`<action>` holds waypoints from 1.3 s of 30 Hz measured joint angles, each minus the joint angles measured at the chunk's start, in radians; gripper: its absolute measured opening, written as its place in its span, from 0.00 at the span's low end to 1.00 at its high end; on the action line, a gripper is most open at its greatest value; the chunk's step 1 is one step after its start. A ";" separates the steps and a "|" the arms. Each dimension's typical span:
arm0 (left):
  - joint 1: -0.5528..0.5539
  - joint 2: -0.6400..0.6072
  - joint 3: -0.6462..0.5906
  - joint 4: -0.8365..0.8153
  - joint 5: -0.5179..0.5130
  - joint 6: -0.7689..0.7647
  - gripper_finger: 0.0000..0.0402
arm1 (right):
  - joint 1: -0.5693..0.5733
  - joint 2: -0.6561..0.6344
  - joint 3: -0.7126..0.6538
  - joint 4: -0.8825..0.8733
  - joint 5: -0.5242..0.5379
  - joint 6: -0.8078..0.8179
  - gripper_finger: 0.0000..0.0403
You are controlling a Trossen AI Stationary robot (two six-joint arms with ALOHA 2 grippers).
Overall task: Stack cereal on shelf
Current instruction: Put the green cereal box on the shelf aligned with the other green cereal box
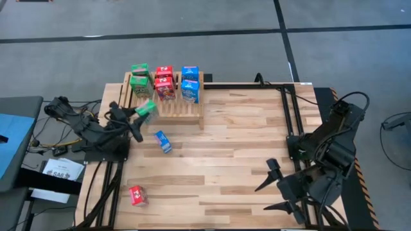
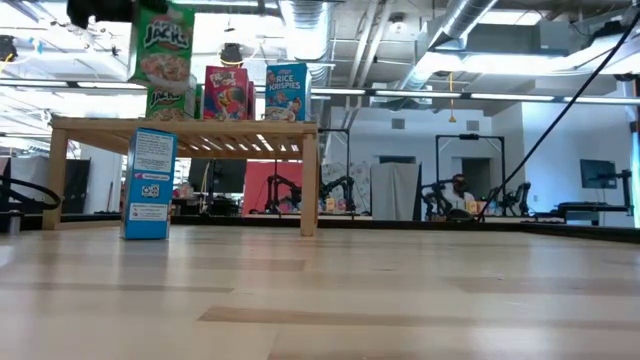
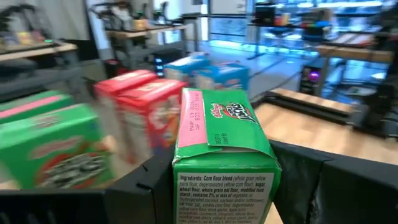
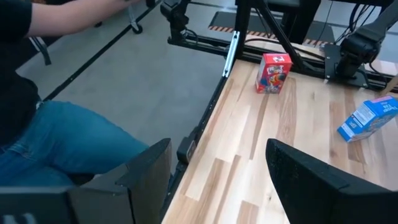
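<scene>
A green cereal box (image 1: 147,110) is gripped by the left gripper (image 1: 137,113), just beside the shelf (image 1: 186,109) at its 8 o'clock corner. It should be set squarely on the green stack (image 1: 140,80). The right gripper (image 1: 277,187), open, waits at 4 o'clock.

grey floor (image 1: 192,19) crossed by dark lines surrounds the plank worktop (image 1: 244,154). beyond the worktop, ceiling ducts (image 2: 310,25) and strip lights (image 2: 500,97) hang above. a seated person in jeans (image 4: 56,149) sits beside the worktop.
</scene>
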 joint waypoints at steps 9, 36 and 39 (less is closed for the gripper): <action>0.000 -0.121 0.000 -0.306 -0.116 -0.246 0.46 | 0.000 0.000 0.000 -0.005 0.000 0.000 0.71; 0.000 -0.367 0.000 -0.454 0.055 -0.229 0.46 | -0.019 0.000 0.000 -0.005 -0.004 -0.003 0.71; 0.000 -0.383 0.000 -0.454 0.045 -0.238 0.46 | -0.028 0.000 0.000 -0.005 -0.004 -0.003 0.71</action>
